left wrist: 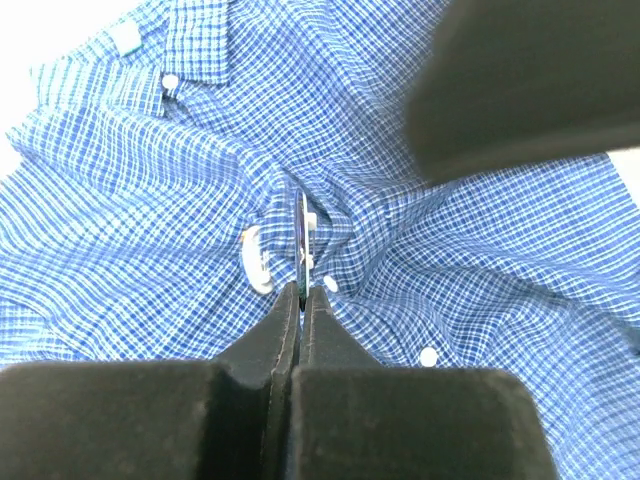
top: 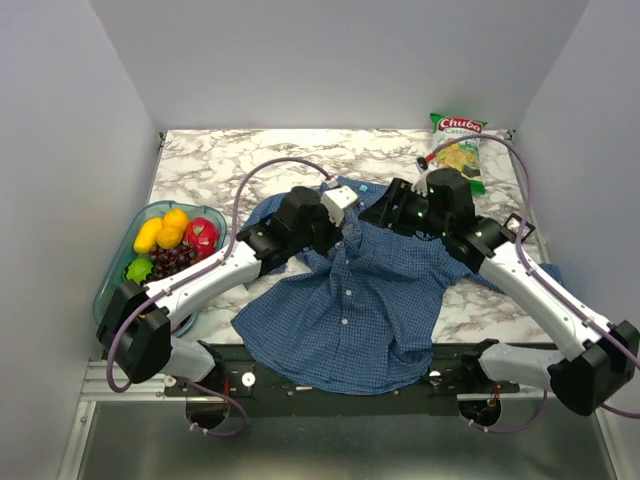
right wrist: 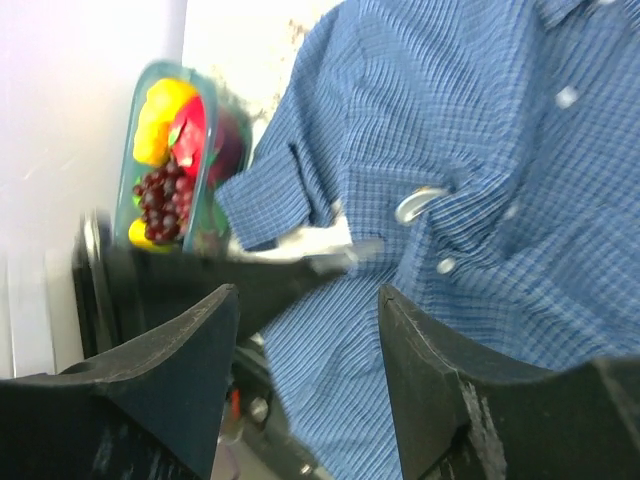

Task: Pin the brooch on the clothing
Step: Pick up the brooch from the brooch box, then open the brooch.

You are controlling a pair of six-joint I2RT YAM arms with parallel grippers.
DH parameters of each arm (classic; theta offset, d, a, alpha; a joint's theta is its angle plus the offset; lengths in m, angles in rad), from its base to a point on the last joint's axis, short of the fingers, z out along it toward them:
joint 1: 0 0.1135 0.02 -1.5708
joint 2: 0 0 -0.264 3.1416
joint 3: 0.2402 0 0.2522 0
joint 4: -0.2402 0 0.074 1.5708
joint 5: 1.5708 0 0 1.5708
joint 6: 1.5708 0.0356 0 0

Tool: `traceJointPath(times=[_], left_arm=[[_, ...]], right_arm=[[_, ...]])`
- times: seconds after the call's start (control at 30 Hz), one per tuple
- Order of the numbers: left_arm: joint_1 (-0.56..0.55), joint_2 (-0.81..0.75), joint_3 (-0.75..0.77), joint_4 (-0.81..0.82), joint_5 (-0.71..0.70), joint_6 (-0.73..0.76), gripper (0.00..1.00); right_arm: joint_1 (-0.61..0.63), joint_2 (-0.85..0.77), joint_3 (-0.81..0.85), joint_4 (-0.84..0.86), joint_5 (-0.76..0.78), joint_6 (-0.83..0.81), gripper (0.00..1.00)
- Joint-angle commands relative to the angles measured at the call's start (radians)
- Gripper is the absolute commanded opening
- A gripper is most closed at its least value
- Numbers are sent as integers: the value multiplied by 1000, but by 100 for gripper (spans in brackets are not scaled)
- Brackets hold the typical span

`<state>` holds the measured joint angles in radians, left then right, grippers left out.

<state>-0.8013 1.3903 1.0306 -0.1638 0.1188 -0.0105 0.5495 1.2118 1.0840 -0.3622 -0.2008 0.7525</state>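
The blue checked shirt (top: 350, 310) lies spread on the marble table, collar at the far end. My left gripper (top: 347, 232) is over its chest, below the collar. In the left wrist view it (left wrist: 302, 290) is shut on the brooch (left wrist: 302, 235), a thin disc seen edge-on, pressed against bunched fabric (left wrist: 120, 220) beside the button line. A white curved clasp piece (left wrist: 255, 262) lies against the cloth to its left. My right gripper (top: 385, 215) hovers just to the right, open and empty (right wrist: 308, 300), above the shirt (right wrist: 500, 120). A silvery loop (right wrist: 418, 203) shows on the cloth there.
A teal container (top: 120, 262) of plastic fruit stands at the table's left edge and also shows in the right wrist view (right wrist: 170, 160). A green chips bag (top: 458, 148) lies at the back right. Grey walls close in the table on three sides.
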Motion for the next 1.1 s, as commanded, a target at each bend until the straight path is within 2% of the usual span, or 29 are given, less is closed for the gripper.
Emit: traceJointPath(times=[0.0, 0.17, 0.2, 0.33, 0.4, 0.6, 0.77, 1.07], left_arm=[[129, -60, -56, 49, 352, -150, 0], [151, -62, -53, 104, 557, -218, 0], [152, -57, -46, 113, 629, -230, 0], [165, -37, -49, 190, 757, -324, 0], [165, -46, -52, 204, 777, -330, 0], [166, -70, -73, 260, 832, -347, 0], [168, -37, -75, 314, 878, -390, 0], [180, -14, -101, 426, 924, -493, 0]], right_arm=[[-3, -115, -102, 72, 124, -106, 66], [-5, -213, -219, 212, 97, -215, 66], [-5, -219, -219, 216, 62, -232, 65], [-5, -206, -204, 232, -73, -312, 64], [-3, -195, -206, 252, -158, -321, 63], [-5, -186, -266, 335, -253, -349, 62], [-5, -218, -320, 402, -290, -343, 62], [-5, -334, -391, 401, -357, -344, 61]])
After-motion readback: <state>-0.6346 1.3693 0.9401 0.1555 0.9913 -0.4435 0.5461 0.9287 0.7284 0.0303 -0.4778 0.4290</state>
